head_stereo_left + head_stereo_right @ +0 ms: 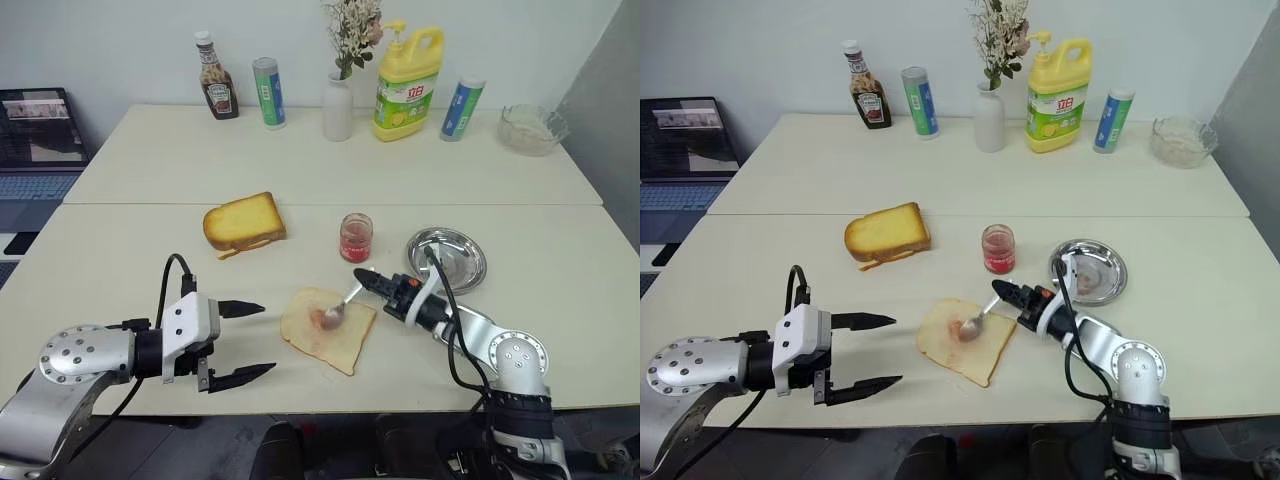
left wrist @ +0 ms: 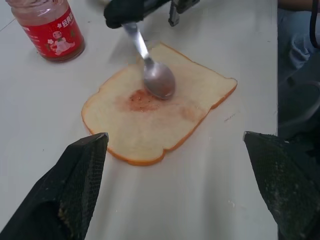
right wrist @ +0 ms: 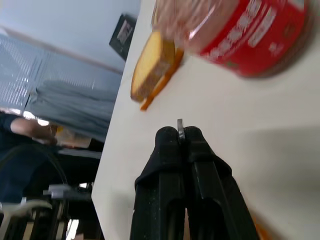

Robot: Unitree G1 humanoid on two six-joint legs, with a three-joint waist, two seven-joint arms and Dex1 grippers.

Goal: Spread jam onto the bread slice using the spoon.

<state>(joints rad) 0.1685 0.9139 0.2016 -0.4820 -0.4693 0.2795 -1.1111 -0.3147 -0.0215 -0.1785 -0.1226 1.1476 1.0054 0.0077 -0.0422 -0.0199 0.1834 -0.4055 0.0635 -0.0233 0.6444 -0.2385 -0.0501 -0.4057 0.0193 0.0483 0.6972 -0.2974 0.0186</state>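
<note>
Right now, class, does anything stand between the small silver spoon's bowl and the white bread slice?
Nothing visible: the right hand holds the small silver spoon, its bowl on the square white bread slice.

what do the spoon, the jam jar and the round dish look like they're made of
Spoon: polished metal, probably steel; its bowl mirrors the light.
Jam jar: seemingly clear glass, red jam showing through, with a red printed label.
Round dish: shiny silver metal, likely stainless steel, with a reflective rim.
</note>
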